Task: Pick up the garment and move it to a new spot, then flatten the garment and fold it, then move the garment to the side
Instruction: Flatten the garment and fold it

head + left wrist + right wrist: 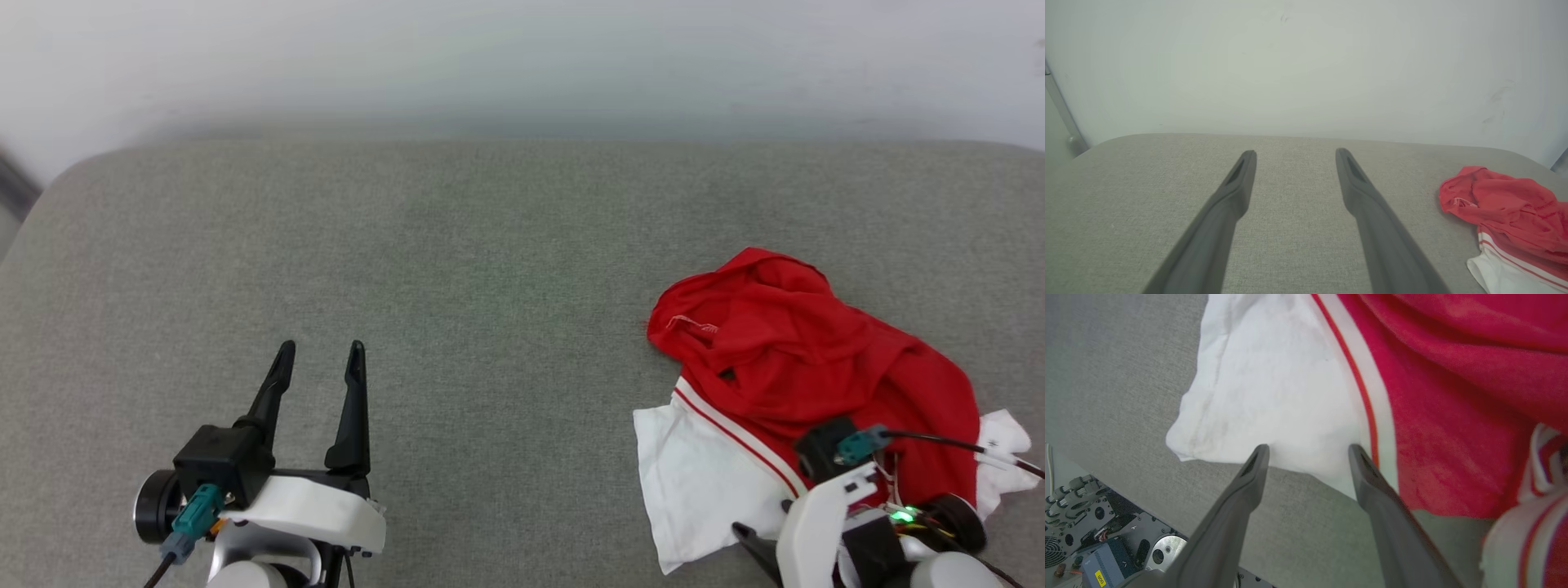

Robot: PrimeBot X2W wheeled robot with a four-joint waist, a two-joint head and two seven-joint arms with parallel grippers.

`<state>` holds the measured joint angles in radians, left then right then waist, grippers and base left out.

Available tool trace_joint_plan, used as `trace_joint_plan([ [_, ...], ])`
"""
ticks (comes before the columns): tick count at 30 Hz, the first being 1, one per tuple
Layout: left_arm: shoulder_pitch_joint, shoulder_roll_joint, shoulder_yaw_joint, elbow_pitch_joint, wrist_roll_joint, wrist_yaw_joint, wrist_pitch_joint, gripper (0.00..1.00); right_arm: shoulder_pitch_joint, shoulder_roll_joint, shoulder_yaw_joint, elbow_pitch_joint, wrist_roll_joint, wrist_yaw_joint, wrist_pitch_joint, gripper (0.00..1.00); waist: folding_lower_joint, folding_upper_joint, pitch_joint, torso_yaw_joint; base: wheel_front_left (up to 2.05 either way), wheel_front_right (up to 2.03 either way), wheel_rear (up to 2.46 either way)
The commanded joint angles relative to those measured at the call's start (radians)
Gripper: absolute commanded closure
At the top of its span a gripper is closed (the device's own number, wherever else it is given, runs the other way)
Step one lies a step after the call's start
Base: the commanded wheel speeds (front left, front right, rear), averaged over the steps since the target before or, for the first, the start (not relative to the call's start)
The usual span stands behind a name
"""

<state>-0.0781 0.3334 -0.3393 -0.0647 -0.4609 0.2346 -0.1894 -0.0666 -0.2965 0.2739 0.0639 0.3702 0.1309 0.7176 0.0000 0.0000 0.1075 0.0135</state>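
Head view: garment point(784, 343) lies crumpled on the grey desk point(490, 245), not flattened, no fold started. The heap runs roughly diagonally, red bunch at its far end, one white sleeve point(694, 465) splayed out at its near left. Right gripper point(759, 549) sits over the garment's near edge, on that sleeve's side. Left gripper point(321, 349) is well apart from the garment, to its left, jaws spread and empty. The right arm is clearly the nearer one.

Left wrist view: jaws wide apart over bare desk, nothing between them. The garment is off to their right, out of their line.

Right wrist view: jaws spread, holding nothing. Their tips straddle the sleeve's hem edge, and the striped trim point(1367, 396) passes just beside the right-hand tip, with red body cloth beyond it. I can't tell if the tips touch the fabric. The robot base point(1094, 539) shows past the desk edge, on the side away from the garment.

My read: pick step, grasp not yet made. Nothing stands around the garment to block a lift.
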Motion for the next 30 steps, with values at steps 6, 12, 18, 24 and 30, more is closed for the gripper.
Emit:
trace_joint_plan([
  [6, -0.039, -0.002, -0.007, 0.017, 0.004, -0.016, -0.01, 0.0, -0.076, -0.013, 0.109, 0.131, 0.051, 0.0, -0.02, 0.0, 0.0, 0.0, 0.044, 0.04, 0.0, 0.0, 0.0],
  [12, -0.05, -0.007, -0.009, 0.024, 0.003, -0.012, -0.016, 0.0, -0.12, 0.009, 0.214, 0.256, 0.095, 0.001, -0.035, 1.0, 0.0, 0.0, 0.051, 0.05, 0.0, 0.0, 0.0],
  [18, -0.04, -0.012, -0.011, 0.03, -0.003, -0.005, -0.018, 0.0, -0.209, 0.037, 0.256, 0.253, 0.12, 0.001, -0.146, 1.0, 0.0, 0.0, 0.042, 0.046, 0.0, 0.0, 0.0],
  [24, -0.051, -0.011, -0.017, 0.033, -0.004, -0.009, -0.018, 0.0, -0.305, 0.12, 0.297, 0.265, 0.141, 0.001, -0.245, 1.0, 0.0, 0.0, 0.037, 0.044, 0.0, 0.0, 0.0],
  [30, -0.067, -0.014, -0.031, 0.04, -0.004, -0.02, -0.018, 0.0, -0.416, 0.214, 0.394, 0.319, 0.19, 0.0, -0.321, 1.0, 0.0, 0.0, 0.046, 0.066, 0.0, 0.0, 0.0],
])
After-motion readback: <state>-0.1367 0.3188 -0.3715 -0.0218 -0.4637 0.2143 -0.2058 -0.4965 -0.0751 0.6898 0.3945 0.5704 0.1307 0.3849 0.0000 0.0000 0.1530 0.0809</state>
